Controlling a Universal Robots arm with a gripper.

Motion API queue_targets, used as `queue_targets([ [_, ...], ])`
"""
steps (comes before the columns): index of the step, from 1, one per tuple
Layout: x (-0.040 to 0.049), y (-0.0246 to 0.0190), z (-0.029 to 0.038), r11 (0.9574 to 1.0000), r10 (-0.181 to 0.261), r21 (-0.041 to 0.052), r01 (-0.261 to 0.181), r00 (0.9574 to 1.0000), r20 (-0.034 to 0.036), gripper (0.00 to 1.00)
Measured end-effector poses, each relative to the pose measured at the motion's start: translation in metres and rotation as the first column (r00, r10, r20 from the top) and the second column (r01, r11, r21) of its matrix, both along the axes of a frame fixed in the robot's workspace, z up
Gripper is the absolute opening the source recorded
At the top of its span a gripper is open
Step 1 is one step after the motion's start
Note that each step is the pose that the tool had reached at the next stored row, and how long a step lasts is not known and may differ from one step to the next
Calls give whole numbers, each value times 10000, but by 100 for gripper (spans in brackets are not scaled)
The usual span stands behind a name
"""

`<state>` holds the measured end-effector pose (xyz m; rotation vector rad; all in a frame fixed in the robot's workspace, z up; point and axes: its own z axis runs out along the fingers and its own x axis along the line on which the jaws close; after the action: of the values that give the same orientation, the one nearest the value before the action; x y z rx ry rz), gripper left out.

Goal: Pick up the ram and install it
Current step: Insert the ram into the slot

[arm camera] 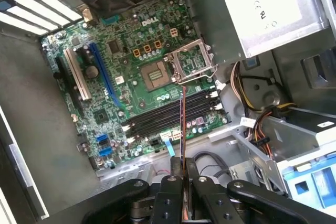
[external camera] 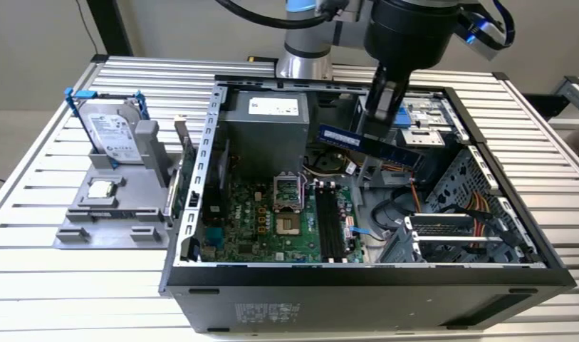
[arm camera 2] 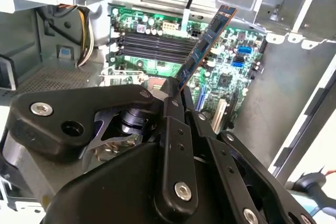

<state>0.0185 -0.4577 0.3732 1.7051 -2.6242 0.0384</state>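
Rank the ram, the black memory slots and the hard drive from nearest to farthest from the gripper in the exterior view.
1. The ram, clamped in the gripper over the open case.
2. The black memory slots, down on the motherboard.
3. The hard drive, upright on the grey stand at the exterior view's left.

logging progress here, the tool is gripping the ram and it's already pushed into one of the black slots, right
The tool grips the ram, but it is not in a slot: the exterior view shows it held in the air above the motherboard, clear of the black slots.
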Motion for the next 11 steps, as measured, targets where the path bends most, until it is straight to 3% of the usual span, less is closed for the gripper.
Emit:
queue_targets([
  [5,0,-1,-1,9984,-563,1,563,9984,1,0],
  [11,0,-3,0,9924,-1233,0,1233,9924,0,0],
])
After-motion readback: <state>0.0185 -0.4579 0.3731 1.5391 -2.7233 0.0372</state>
